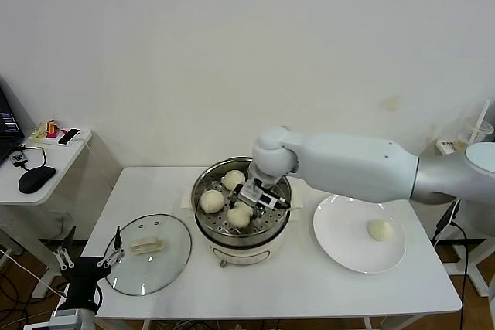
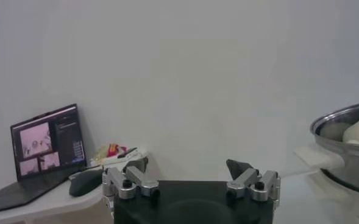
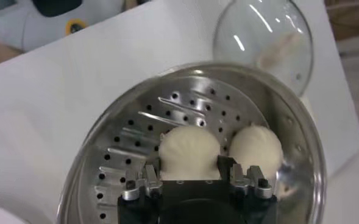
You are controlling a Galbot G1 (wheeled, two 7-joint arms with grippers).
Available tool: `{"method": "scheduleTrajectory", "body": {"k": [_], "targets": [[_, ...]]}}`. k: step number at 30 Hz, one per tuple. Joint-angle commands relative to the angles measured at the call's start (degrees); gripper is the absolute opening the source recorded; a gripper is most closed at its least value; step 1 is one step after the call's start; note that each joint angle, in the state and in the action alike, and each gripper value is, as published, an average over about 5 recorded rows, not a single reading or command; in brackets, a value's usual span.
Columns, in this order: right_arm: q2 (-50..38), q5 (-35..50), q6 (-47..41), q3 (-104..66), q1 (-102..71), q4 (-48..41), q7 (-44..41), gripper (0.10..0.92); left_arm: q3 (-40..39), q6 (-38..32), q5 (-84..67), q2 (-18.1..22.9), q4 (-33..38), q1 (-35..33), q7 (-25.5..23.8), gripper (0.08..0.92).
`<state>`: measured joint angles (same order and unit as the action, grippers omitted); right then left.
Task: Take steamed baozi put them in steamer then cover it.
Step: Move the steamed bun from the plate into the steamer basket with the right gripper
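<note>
The steamer stands mid-table with three baozi on its perforated tray. My right gripper reaches down into it, and its fingers stand on either side of one baozi, shut on it low over the tray. A second baozi lies right beside it. Two more show in the head view. A fourth baozi lies on the white plate. The cover lies flat on the table left of the steamer. My left gripper is parked open and empty at the table's near left corner.
A low side table at the left holds a laptop, a mouse and small items. The steamer's rim shows in the left wrist view. A wall stands behind the table.
</note>
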<state>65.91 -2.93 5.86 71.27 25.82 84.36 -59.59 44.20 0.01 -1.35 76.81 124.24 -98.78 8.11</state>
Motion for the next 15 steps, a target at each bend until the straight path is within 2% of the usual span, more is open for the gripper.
{"method": "scheduleTrajectory", "body": {"k": [1, 9, 15], "targets": [[0.69, -1.60, 3.46, 1.08, -0.41, 0.69, 0.05, 0.604, 0.07, -0.04, -0.02, 0.03, 0.03, -0.03, 0.02, 0.823], [-1.71, 1.73, 3.54, -0.81, 1.97, 0.85, 0.19, 0.793, 0.05, 0.00, -0.01, -0.15, 0.14, 0.05, 0.02, 0.823], [-7.50, 8.25, -2.19, -4.12, 5.51, 1.57, -1.31, 0.822, -0.06, 0.00, -0.06, -0.57, -0.07, 0.28, -0.08, 0.823]]}}
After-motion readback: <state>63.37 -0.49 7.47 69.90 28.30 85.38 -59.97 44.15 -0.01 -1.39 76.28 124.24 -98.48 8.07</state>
